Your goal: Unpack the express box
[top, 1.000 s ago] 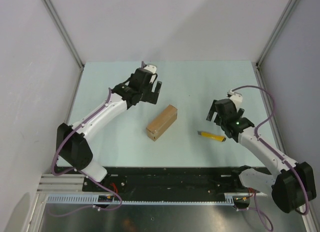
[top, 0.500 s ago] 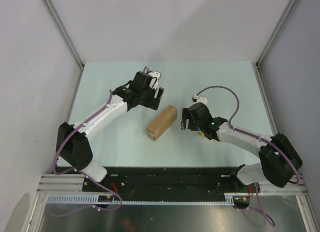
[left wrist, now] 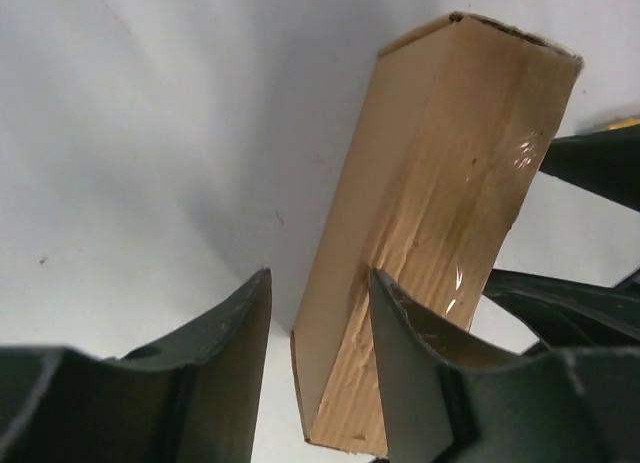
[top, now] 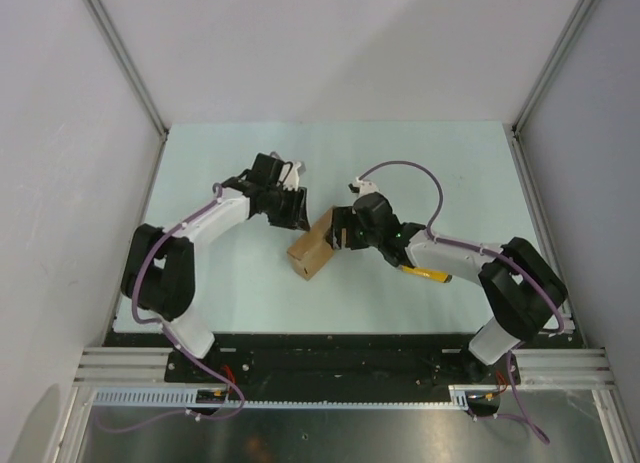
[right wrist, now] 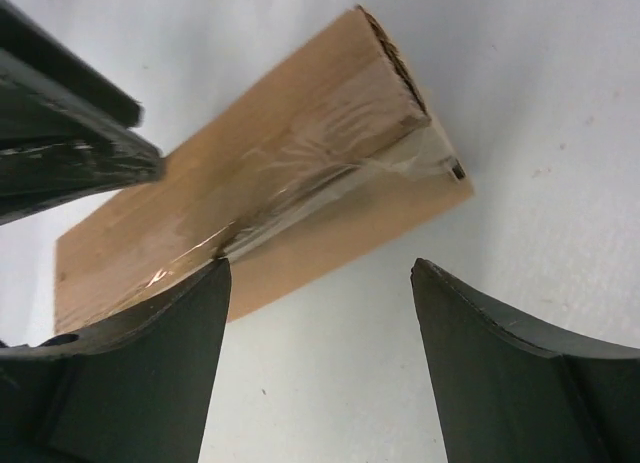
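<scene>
The express box is a small brown cardboard carton sealed with clear tape, lying slantwise on the pale table. My left gripper is open at its far end; in the left wrist view the box runs away from the gripper, its near corner between the fingers, the right finger over its taped top. My right gripper is open at the box's right side; in the right wrist view the box lies up left, the left finger at its edge, bare table between the fingertips.
A yellow-black utility knife lies on the table right of the box, partly under my right arm. Grey walls and metal frame posts close in the table on three sides. The arm bases sit at the near edge.
Both grippers have closed in on the box. The right arm swung far left from beside the knife to the box's right side. The left gripper came down to its far end. The box shifted slightly.
</scene>
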### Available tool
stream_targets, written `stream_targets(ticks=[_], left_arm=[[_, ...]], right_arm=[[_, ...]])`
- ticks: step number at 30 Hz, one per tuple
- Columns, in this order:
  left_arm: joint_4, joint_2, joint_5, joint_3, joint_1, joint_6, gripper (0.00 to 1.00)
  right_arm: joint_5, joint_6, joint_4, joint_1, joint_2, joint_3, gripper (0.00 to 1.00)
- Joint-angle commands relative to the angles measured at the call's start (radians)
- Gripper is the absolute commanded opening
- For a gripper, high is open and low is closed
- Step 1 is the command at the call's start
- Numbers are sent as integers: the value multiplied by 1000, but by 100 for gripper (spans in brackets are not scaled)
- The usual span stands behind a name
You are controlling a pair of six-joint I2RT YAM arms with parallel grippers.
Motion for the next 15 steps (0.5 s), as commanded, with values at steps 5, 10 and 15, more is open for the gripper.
stream_targets(ticks=[5, 10, 15], left_arm=[[69, 38, 41, -80, 57, -56, 45], [69, 35, -29, -86, 82, -100, 45], [69, 18, -86, -80, 123, -137, 47]], right_arm=[[-23, -37, 89, 13, 39, 87, 79], [30, -97, 26, 24, 110, 196, 85], [96, -94, -63, 15, 142, 264, 87]])
